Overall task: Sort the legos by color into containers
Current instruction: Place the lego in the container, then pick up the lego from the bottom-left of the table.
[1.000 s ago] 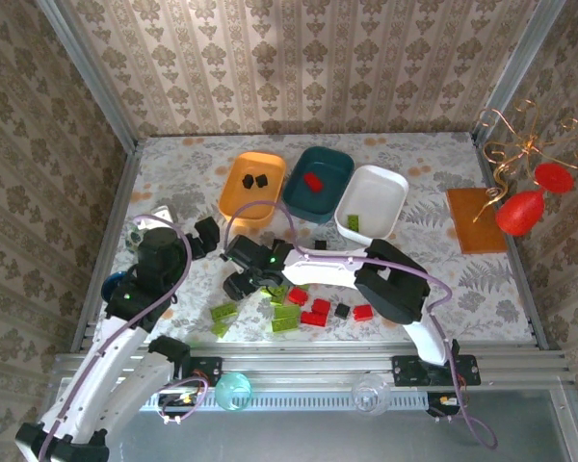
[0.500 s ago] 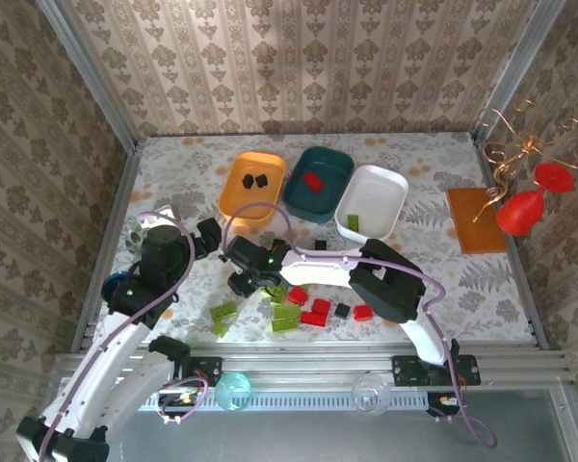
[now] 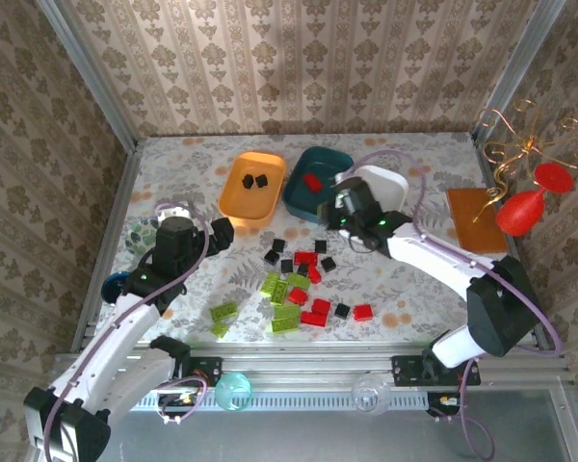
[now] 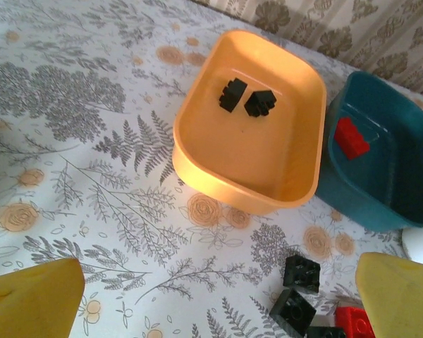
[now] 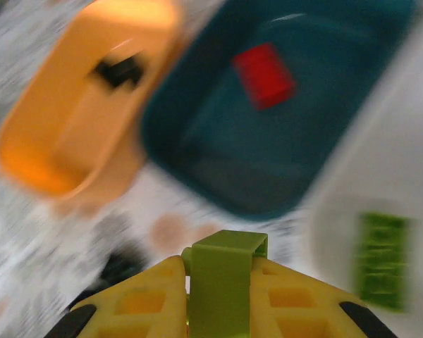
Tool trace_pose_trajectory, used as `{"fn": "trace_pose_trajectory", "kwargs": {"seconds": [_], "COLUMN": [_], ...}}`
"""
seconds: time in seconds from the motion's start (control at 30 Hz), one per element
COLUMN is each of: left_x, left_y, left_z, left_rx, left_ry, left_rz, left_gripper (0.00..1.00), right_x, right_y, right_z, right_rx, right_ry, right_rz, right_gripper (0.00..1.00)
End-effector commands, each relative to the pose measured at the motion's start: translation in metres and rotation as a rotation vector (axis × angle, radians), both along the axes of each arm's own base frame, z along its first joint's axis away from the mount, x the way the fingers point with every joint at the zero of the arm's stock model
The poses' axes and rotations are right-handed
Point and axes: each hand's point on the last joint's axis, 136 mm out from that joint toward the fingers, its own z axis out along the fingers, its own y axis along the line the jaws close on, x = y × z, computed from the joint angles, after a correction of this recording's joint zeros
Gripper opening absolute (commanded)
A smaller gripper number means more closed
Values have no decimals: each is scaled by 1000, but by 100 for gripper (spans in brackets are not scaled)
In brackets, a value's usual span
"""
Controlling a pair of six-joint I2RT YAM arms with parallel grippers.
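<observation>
– Over the tubs, what has the right gripper got?

– A green brick, pinched upright between its yellow fingers. The jaws are narrow, closed on it. From above, the gripper hangs where the teal tub meets the white tub, covering the white one's near left corner.

– And the left gripper?

– Spread wide, holding nothing. It is over the table, near the orange tub, with patterned cloth and a few black and red bricks in view between its fingers.

– What is hard to make out?

– The right wrist view is smeared. A second green brick in the white tub is only a blur. Whether the held brick touches anything below, I cannot tell. In the left wrist view the white tub is cut off at the right edge.

– What lies around?

– The orange tub holds two black bricks, side by side. The teal tub holds one red brick. Loose legos lie on the table between the arms: black ones closest to the tubs, then red and green mixed towards the bases. A few green ones sit apart to the left. By the left arm stand a blue cup and a glass bowl, the bowl partly hidden by the arm. A brown board lies well apart at the right.
</observation>
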Motion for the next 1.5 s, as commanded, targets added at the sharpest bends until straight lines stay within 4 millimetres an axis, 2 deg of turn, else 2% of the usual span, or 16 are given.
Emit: {"fn": "trace_pose_trajectory", "kwargs": {"seconds": [0.0,0.07,0.13,0.23,0.27,0.37,0.47,0.57,0.67,0.8,1.07,1.27,1.47], "left_x": [2,2,1,0,-4,-11,-19,-30,-43,-65,-121,-133,-131], "left_y": [-13,-16,-19,-23,-31,-37,-39,-38,-37,-33,-19,-14,-11], "left_z": [-5,-11,-18,-26,-29,-39,-49,-58,-69,-84,-130,-150,-159], "left_rx": [-33,-25,-17,-7,1,28,55,76,108,185,242,263,336], "left_ry": [13,36,61,100,114,156,193,232,280,366,569,605,599], "left_rz": [-44,-56,-70,-90,-121,-152,-164,-165,-164,-160,-130,-126,-132], "left_gripper": [100,100,100,100,100,100,100,100,100,100,100,99,96], "right_x": [6,18,32,53,61,79,93,99,95,77,35,23,19], "right_y": [-65,-89,-104,-121,-125,-130,-127,-121,-115,-99,-77,-75,-80], "right_z": [-35,-42,-46,-53,-56,-62,-62,-52,-37,-25,-42,-39,-34], "right_rx": [-55,-102,-152,-194,-201,-212,-218,-205,-176,-150,-113,-99,-117], "right_ry": [120,158,187,223,236,268,275,256,218,178,181,174,163], "right_rz": [-228,-302,-348,-400,-407,-409,-386,-364,-345,-307,-266,-257,-266], "right_gripper": [20,20,20,21,22,24,38,61,69,71,73,73,73]}}
